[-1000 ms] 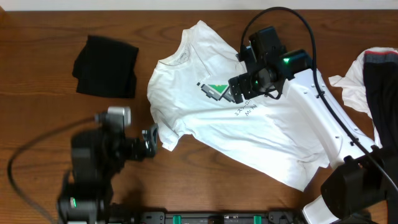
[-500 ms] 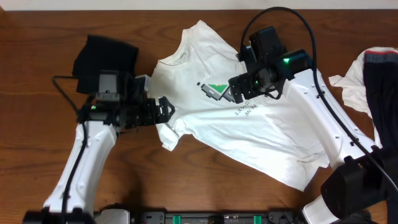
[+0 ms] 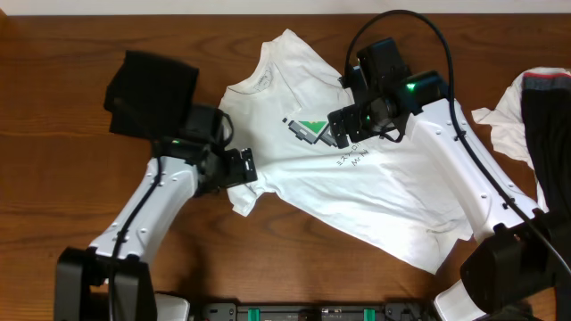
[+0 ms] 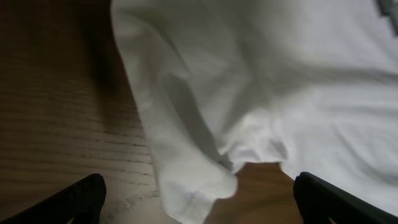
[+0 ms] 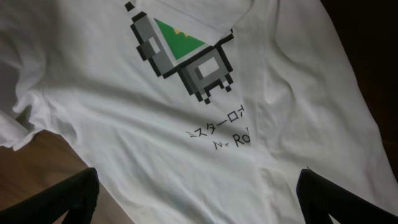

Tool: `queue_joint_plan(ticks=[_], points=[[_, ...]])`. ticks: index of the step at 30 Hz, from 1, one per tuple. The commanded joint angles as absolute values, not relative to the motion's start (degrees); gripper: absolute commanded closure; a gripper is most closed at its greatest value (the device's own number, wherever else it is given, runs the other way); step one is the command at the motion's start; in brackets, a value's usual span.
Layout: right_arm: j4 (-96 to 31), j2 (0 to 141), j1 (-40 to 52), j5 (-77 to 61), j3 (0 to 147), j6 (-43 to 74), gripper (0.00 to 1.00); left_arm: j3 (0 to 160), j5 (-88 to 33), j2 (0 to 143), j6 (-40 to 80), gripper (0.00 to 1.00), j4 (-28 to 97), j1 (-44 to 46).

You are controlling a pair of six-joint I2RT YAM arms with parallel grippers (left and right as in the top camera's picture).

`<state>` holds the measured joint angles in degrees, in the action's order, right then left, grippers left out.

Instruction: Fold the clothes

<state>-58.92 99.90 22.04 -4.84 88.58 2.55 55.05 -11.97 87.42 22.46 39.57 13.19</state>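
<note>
The clothes are chiefly a white T-shirt (image 3: 375, 192) spread face up across the table's middle, with its green-and-grey pixel print (image 3: 308, 132) and grey lettering showing. My left gripper (image 3: 243, 167) hovers open over the shirt's left sleeve (image 4: 186, 137), which lies crumpled between the two dark fingertips (image 4: 81, 199). My right gripper (image 3: 343, 129) stands open above the chest print (image 5: 180, 53), its fingertips (image 5: 336, 199) wide apart over flat cloth and holding nothing. A folded black garment (image 3: 152, 94) lies at the back left.
A white-and-dark heap of clothes (image 3: 535, 116) sits at the right edge. The right arm's cable (image 3: 419, 36) loops over the shirt's upper part. Bare wood (image 3: 294, 259) runs along the front, and the arm mounts (image 3: 312, 312) stand at the front edge.
My left arm has come down over the shirt's left sleeve, still open. The right arm and the shirt have not moved.
</note>
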Motion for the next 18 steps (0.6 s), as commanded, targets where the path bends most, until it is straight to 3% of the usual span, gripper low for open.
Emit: queue_joint_plan(ticks=[1,10,12,14,18], points=[[-58.96,99.5,22.04,-4.49,88.86,2.5,0.01,55.61,-3.42,89.49,25.85,0.02,39.53,14.63],[-58.96,99.5,22.04,-4.49,88.86,2.5,0.01,55.59,-3.16,96.82,25.82,0.0,36.91,14.7],[-58.96,99.5,22.04,-4.49,88.86,2.5,0.01,55.59,-3.14,98.1,25.82,0.04,36.53,14.7],[-58.96,99.5,22.04,-4.49,88.86,2.5,0.01,55.59,-3.01,98.91,25.8,0.11,36.51,14.59],[-58.96,99.5,22.04,-4.49,88.86,2.5,0.01,55.61,-2.9,98.45,25.78,0.43,36.58,13.45]])
